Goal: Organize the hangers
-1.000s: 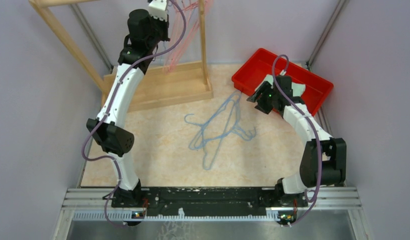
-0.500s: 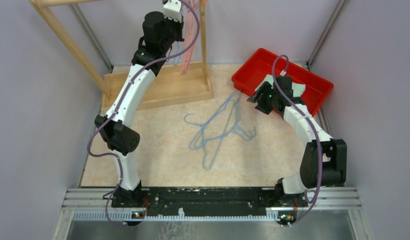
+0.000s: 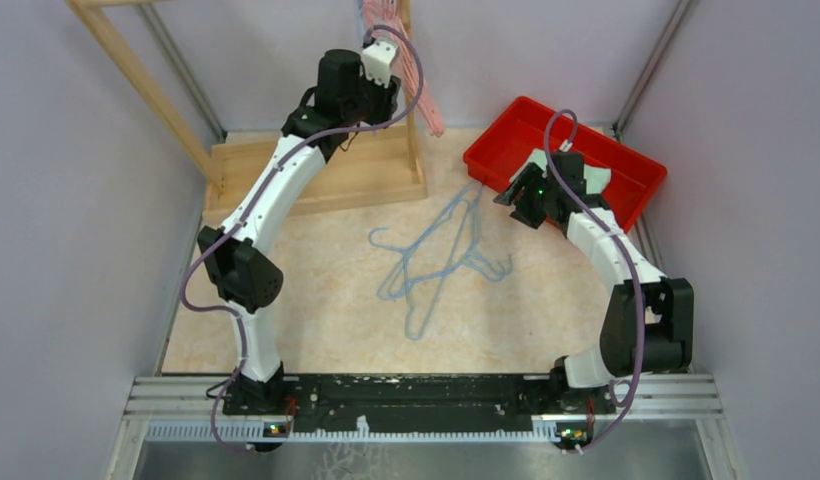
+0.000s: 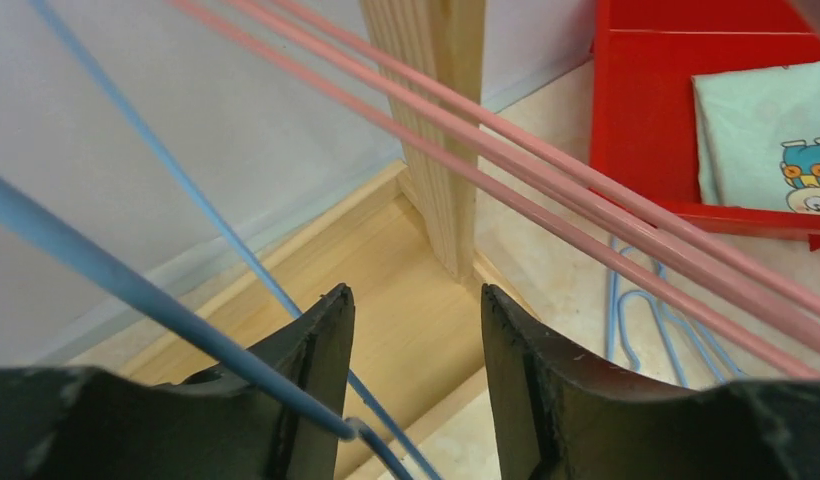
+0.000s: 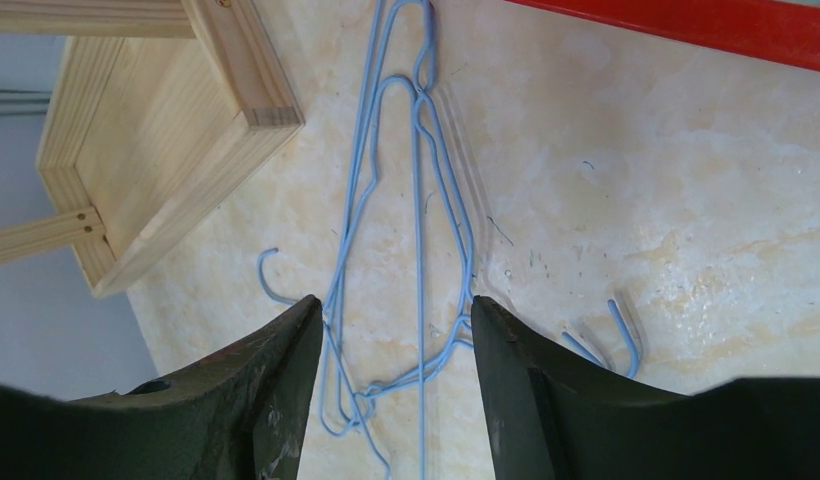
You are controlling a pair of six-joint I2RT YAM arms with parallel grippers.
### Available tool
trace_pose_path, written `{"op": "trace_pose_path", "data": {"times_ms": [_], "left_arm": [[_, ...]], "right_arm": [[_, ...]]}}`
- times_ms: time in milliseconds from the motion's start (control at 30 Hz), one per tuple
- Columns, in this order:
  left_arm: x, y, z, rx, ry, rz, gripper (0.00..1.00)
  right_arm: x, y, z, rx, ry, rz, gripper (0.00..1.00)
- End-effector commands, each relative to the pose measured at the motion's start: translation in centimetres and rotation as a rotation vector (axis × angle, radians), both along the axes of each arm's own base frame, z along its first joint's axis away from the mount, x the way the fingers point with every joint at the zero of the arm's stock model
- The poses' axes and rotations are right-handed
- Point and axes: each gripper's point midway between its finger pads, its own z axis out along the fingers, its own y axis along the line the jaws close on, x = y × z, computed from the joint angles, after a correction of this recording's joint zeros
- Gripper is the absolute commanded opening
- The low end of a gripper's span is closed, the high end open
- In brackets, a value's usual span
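Observation:
Several light blue hangers (image 3: 438, 250) lie tangled on the table's middle. Pink hangers (image 3: 418, 75) hang slanted on the wooden rack's post (image 3: 408, 110). My left gripper (image 3: 384, 92) is up at the rack, open. In the left wrist view (image 4: 414, 320) a blue hanger wire (image 4: 136, 290) runs across the left finger and bends at its inner edge, while pink hangers (image 4: 546, 180) pass in front. My right gripper (image 3: 513, 200) hovers open by the red bin, over the blue hangers (image 5: 421, 230) with nothing between its fingers (image 5: 391, 320).
The wooden rack's base (image 3: 316, 175) stands at the back left, with a slanted strut (image 3: 136, 80). A red bin (image 3: 626, 165) holding a printed cloth (image 4: 766, 130) sits at the back right. Purple walls close in on both sides.
My left arm has swung right along the rack and its jaws have opened. The pink hangers now hang slanted to the right of the post. The right arm has not moved.

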Motion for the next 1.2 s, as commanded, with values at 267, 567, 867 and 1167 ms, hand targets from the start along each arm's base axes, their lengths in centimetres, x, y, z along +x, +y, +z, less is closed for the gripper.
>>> {"op": "trace_pose_path", "data": {"times_ms": [267, 567, 867, 1167], "left_arm": [[-4.6, 1.2, 6.0, -0.05, -0.065, -0.045, 0.71], [-8.4, 2.1, 8.1, -0.098, -0.069, -0.076, 0.85], [-12.5, 2.9, 12.4, -0.169, -0.121, -0.137, 0.91], [-17.5, 5.4, 12.2, -0.182, -0.089, -0.125, 0.91]], "right_arm": [[0.3, -0.2, 1.5, 0.009, -0.073, 0.002, 0.57], [0.1, -0.3, 1.4, 0.009, -0.072, 0.004, 0.57], [-0.3, -0.5, 0.5, -0.008, -0.049, 0.006, 0.58], [-0.6, -0.7, -0.4, -0.137, -0.016, 0.071, 0.56]]}}
